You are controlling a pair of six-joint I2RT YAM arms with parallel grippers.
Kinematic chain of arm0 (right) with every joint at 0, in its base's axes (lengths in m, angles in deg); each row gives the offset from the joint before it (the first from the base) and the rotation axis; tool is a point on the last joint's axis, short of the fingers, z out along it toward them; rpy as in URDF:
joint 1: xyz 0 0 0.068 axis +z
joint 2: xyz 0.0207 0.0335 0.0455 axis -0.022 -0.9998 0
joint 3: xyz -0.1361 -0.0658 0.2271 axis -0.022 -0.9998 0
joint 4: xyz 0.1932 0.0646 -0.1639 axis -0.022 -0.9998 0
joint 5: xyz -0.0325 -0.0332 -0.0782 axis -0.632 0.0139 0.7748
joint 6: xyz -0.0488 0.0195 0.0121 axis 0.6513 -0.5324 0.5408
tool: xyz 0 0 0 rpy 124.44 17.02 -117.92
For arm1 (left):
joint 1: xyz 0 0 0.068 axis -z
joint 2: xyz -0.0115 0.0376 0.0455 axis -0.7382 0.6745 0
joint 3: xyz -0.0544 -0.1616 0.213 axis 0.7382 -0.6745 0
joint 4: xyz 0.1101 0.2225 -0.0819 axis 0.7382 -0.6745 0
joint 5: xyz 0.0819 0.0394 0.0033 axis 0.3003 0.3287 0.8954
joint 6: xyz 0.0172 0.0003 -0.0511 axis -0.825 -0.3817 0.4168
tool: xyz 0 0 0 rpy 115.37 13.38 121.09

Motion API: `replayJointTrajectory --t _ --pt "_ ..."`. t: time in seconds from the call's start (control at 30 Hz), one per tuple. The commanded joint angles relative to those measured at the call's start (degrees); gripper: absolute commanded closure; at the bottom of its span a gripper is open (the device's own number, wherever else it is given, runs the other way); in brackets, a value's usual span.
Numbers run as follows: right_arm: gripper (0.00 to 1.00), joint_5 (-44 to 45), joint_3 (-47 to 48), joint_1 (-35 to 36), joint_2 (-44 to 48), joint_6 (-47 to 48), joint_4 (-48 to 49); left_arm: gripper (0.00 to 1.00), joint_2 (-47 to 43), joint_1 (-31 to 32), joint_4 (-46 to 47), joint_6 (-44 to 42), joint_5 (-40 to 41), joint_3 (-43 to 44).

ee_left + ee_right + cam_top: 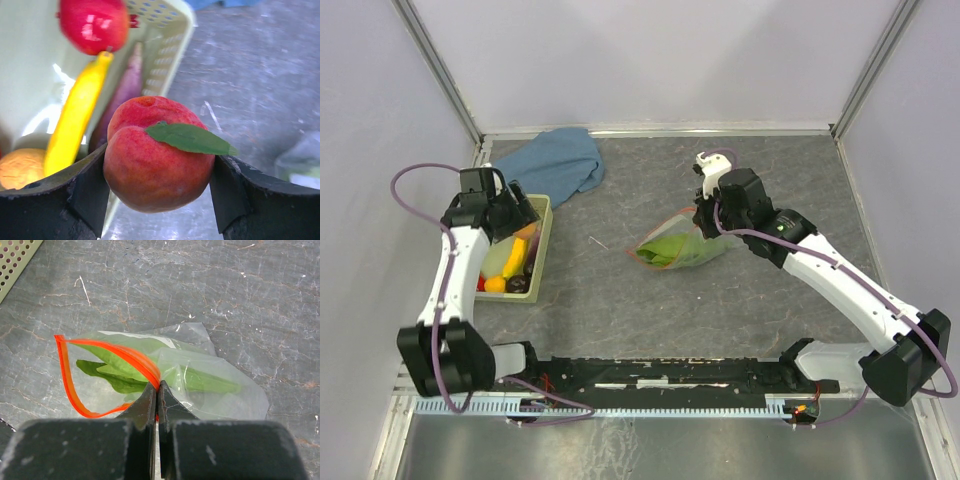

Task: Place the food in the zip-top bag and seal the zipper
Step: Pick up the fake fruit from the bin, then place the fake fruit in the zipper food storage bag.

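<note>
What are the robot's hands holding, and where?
The left gripper holds a red peach by its two sides. The right gripper pinches the zip-top bag by its zipper strip.

Red peach (pixel 150 165) in left claw (pixel 160 197); clear zip-top bag (pixel 215 382) open, green leaf (pixel 117 380) inside; zipper (pixel 67 377) unsealed.

We noted, top view: left arm (pixel 450 280) rose from base at 8 o'clock, forearm running toward 12, wrist turned toward 3. Left gripper (pixel 159 172) clamped on peach (pixel 150 145), both fingers (pixel 75 195) pressed against its flanks. Right arm (pixel 840 280) stretched from base at 4 o'clock toward 10, wrist pitched down. Right gripper (pixel 157 390) jaws fully together, tips pinching zipper (pixel 127 356).
</note>
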Motion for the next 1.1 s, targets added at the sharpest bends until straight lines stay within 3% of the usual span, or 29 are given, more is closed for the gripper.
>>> replayJointTrajectory --t 0.0,0.37,0.57,0.83,1.07 --pt "0.98 0.67 3.02 -0.03 -0.81 -0.89 0.03 0.43 -7.18 3.76 2.54 2.95 -8.49 -1.8" --pt "0.98 0.93 5.34 0.0 -1.72 -1.94 -2.39 0.44 -16.53 20.96 12.5 10.01 -13.39 -7.2" --pt "0.98 0.79 6.33 -0.06 -2.17 -2.11 -3.58 0.47 -18.63 31.64 22.82 14.26 -15.32 -11.49" --pt "0.99 -1.71 6.57 -0.07 -2.34 -2.82 -3.44 0.48 -15.28 44.74 33.25 14.17 -9.94 -13.73" --pt "0.98 -3.48 6.47 -0.07 -1.34 -2.86 -3.65 0.51 -7.16 50.64 38.98 11.92 -4.81 -11.83"
